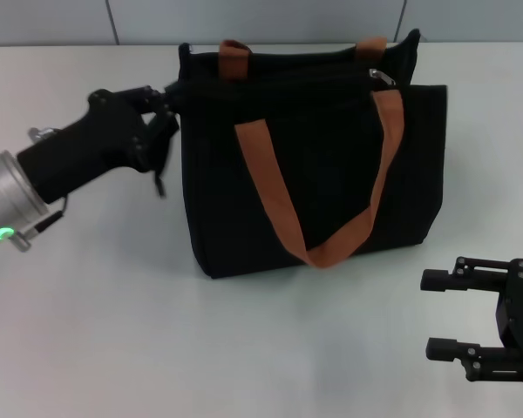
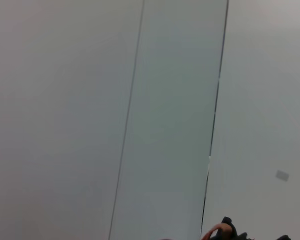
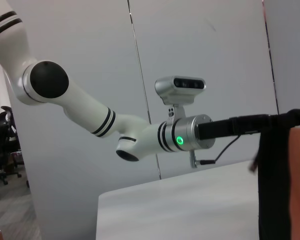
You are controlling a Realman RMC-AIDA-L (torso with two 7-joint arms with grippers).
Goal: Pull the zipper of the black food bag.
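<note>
Right gripper (image 1: 471,326): nearest to me, low at the table's front right, fingers apart and holding nothing; well apart from the bag. I judge it parked.
Table (image 1: 113,348): pale surface, bearing the bag at centre.
Black food bag (image 1: 322,192): stands upright mid-table, front panel toward me, brown-orange strap handles (image 1: 275,200) draped down the front.
Left gripper (image 1: 167,117): reaches in from my left, at the bag's upper left corner, touching or just beside the fabric. Its fingers are nearly closed, most likely on the fabric.
Zipper (image 1: 383,77): small silver tab on the top edge, near the bag's right end, well apart from both grippers.
Step in hand: bracing the bag's left end, as I judge it; the tab is not yet gripped.
Next move: I would open the left gripper, let go of the bag and draw back from it.
</note>
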